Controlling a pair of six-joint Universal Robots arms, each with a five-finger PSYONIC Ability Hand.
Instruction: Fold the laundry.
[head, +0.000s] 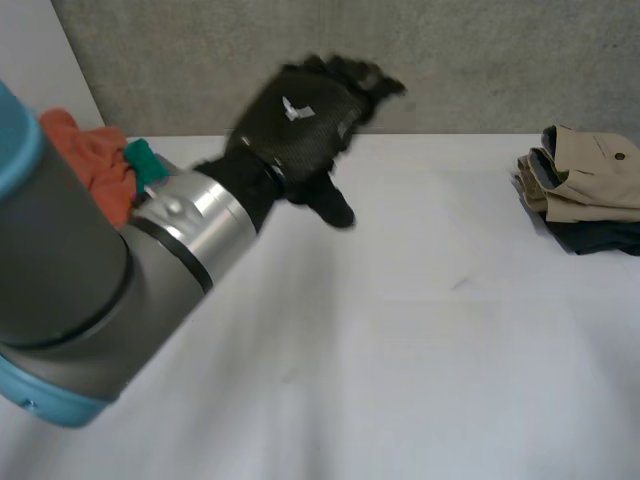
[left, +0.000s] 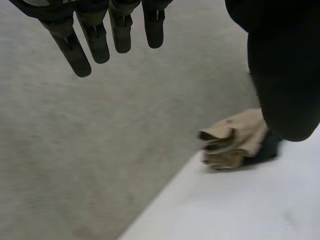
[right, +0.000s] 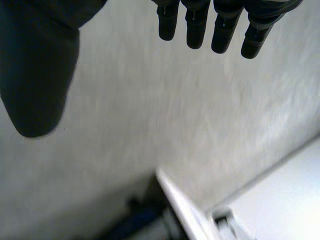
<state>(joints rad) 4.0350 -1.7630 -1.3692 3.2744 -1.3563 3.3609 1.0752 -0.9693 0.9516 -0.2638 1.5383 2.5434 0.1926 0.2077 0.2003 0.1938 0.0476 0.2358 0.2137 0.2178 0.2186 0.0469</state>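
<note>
My left hand (head: 300, 120) is lifted above the back of the white table (head: 400, 350), near the grey wall, open and holding nothing. In the left wrist view its fingers (left: 95, 40) are straight and the thumb (left: 285, 75) stands well apart. A folded stack of beige and dark garments (head: 585, 190) lies at the table's far right edge; the left wrist view shows this stack (left: 235, 142) beyond the thumb. A heap of orange cloth (head: 95, 165) with a teal piece (head: 145, 160) sits at the back left, partly behind my left arm. My right hand (right: 215, 25) is open too, fingers straight, thumb (right: 37, 75) spread, nothing in it.
My left forearm (head: 90, 290) crosses the table's left side, close to the camera. The grey wall (head: 450, 60) runs along the table's back edge. A white table edge (right: 280, 200) lies below my right hand.
</note>
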